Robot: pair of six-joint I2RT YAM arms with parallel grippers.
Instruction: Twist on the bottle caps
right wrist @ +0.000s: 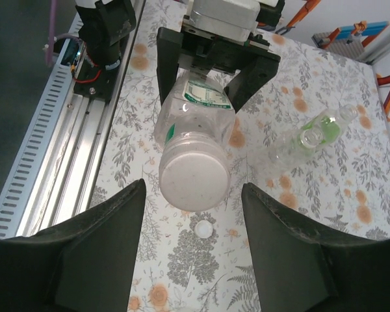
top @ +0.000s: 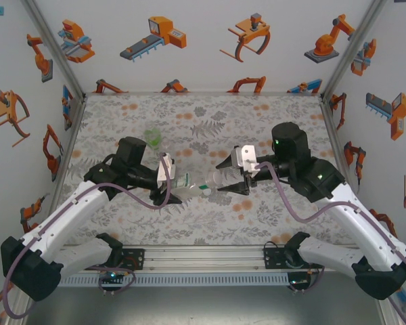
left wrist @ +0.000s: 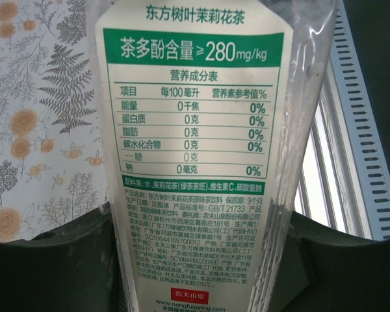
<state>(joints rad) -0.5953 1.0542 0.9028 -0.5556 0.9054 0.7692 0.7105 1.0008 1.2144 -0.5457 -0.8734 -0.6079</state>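
your left pincer (top: 170,180) is clenched on the clear plastic bottle with a white and green printed label (right wrist: 195,140). it holds the bottle lying level above the floral-patterned tabletop (top: 210,122), between the two arms. in the left wrist view the label runs up the middle of the picture, with a dark finger (left wrist: 52,273) on each side of it. from the right wrist you look along the bottle at its broad, round, pale end. the left pincer's black fingers straddle the far part, by the label's green band.

your right pincer (right wrist: 192,185) is released. its two dark fingers stand apart, one on each side of that round end, and a strip of tabletop shows between each finger and the bottle.

a small round white plastic cap (right wrist: 203,227) lies on the tabletop just below the held bottle's round end in that view, touching neither finger. a clear plastic bottle (right wrist: 287,147) with a green part is further out on the tabletop and well apart from the held one. you cannot tell whether it carries a cap.
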